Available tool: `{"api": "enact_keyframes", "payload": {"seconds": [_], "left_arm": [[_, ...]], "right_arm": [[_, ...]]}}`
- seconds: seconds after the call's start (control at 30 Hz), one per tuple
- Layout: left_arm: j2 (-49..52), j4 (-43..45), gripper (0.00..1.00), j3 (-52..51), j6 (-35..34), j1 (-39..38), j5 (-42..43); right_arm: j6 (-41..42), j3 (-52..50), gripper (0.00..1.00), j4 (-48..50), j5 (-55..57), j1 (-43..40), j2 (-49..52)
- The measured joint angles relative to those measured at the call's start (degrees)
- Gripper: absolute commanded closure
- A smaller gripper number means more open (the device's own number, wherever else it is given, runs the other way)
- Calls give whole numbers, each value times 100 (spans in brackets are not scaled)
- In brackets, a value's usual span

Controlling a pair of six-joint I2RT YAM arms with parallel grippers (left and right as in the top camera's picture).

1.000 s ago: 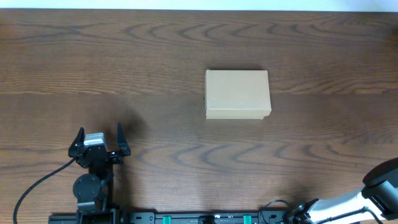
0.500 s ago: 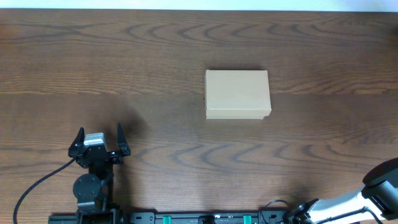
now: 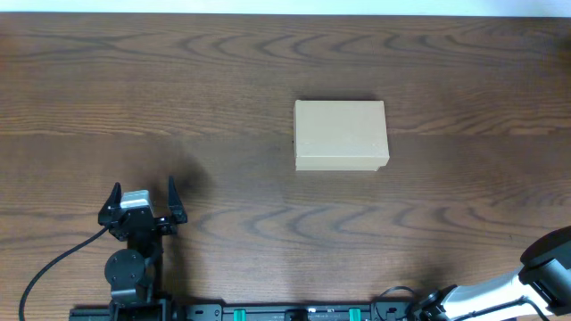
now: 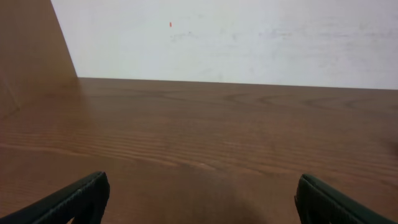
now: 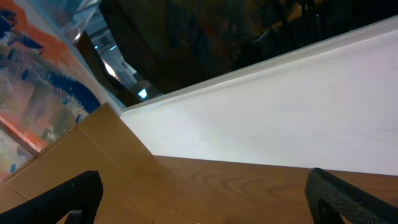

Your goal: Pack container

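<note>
The container, a small plain tan cardboard box with its lid down, lies on the wooden table right of centre in the overhead view. My left gripper sits low near the front left, far from the box, open with nothing between its fingers. The left wrist view shows its two dark fingertips wide apart over bare wood. Only part of my right arm shows at the front right corner. In the right wrist view the right gripper is open and empty, its black fingertips spread wide.
The brown wooden table runs to a white wall at the back. A black cable trails from the left gripper's wrist. A rail runs along the front edge.
</note>
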Motion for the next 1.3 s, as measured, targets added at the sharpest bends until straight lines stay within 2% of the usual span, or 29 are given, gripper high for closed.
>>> {"api": "enact_keyframes", "payload": {"seconds": [0.4,0.77,1.07,1.3], "left_arm": [[0,-2,5,0,0,0,0],[-2,-4,5,2,0,0,0],[-2,-7,5,4,0,0,0],[-2,-9,5,4,0,0,0]], "right_arm": [[0,-2,1,-575,0,-785,-297],[2,2,1,-2721,72,-1211,-1554],[2,2,1,-2830,555,-1222,-2225],[2,4,1,-2826,299,-1224,-2498]]}}
